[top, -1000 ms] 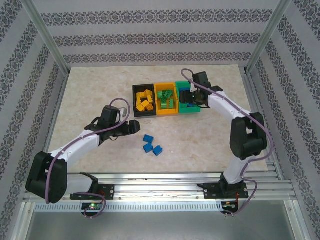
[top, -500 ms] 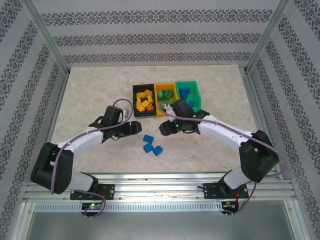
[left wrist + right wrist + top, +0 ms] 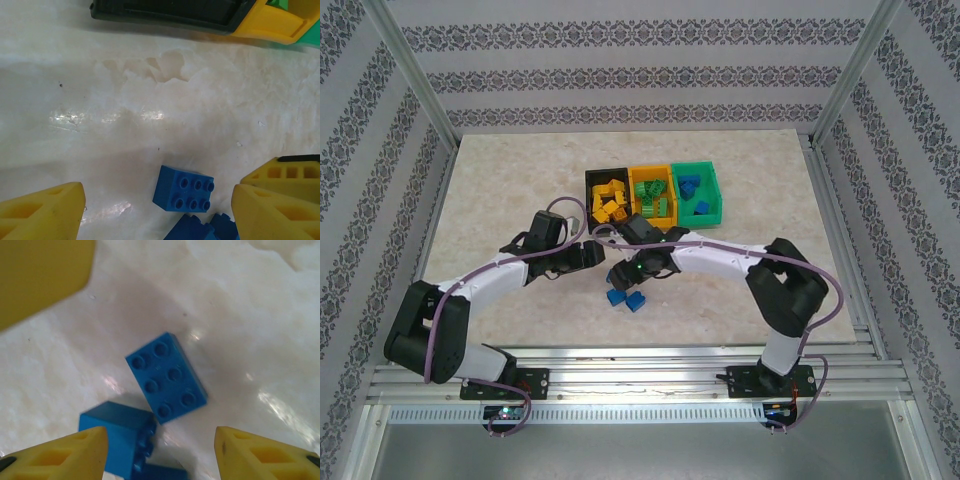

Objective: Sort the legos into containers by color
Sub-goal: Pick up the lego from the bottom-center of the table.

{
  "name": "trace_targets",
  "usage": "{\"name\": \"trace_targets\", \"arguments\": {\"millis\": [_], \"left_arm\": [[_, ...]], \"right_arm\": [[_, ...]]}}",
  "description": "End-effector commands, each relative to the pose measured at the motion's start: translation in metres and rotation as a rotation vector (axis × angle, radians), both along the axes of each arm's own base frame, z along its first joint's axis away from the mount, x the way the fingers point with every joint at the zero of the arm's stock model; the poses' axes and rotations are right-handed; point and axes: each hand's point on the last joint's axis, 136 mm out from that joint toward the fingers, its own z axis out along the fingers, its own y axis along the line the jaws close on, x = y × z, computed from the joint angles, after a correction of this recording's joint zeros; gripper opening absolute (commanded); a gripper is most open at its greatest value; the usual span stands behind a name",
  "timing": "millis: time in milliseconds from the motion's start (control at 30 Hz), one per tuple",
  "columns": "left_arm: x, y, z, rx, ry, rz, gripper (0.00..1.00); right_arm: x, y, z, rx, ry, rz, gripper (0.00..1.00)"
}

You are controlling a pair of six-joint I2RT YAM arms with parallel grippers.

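Over 3 blue legos (image 3: 167, 377), right pincer (image 3: 160, 455) agape.

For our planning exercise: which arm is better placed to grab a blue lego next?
Probably right: its open jaws hang directly over the blue legos, one brick centred ahead; the left jaws sit off to the side.

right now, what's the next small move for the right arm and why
Probably ease the right jaws straight down around the flat blue brick. They stand open above it, it lies studs-up between them, and blue bricks already sit in the green bin. Go slowly: another blue brick lies close to one finger.
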Motion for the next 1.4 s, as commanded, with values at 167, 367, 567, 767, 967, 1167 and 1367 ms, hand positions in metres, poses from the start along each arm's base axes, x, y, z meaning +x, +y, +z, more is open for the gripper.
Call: {"name": "trace_targets", "arguments": {"millis": [167,367,567,767,967,1167,1367], "left_arm": [[0.007,0.010,0.009,-0.019,-0.054,0.064,0.77],[0.009,0.019,0.010,-0.041,-0.078,0.119,0.78],[0.008,0.026,0.018,-0.079,-0.102,0.167,0.78],[0.007,0.038,0.013,-0.078,-0.108,0.208,0.78],[0.004,0.039,0.013,-0.093,-0.099,0.208,0.78],[0.008,0.040,0.009,-0.101,-0.091,0.207,0.78],[0.007,0.043,0.010,-0.088,-0.102,0.212,0.78]], "right_arm": [[0.014,-0.002,-0.004,-0.080,-0.048,-0.027,0.59],[0.012,0.010,-0.010,-0.090,-0.026,0.000,0.59],[0.009,0.008,-0.025,-0.112,-0.011,0.004,0.60],[0.003,0.006,-0.036,-0.161,-0.005,0.020,0.60],[0.000,0.003,-0.051,-0.196,0.013,0.015,0.60],[0.001,0.000,-0.053,-0.224,-0.010,-0.002,0.59],[0.002,0.003,-0.063,-0.246,0.013,-0.007,0.58]]}}
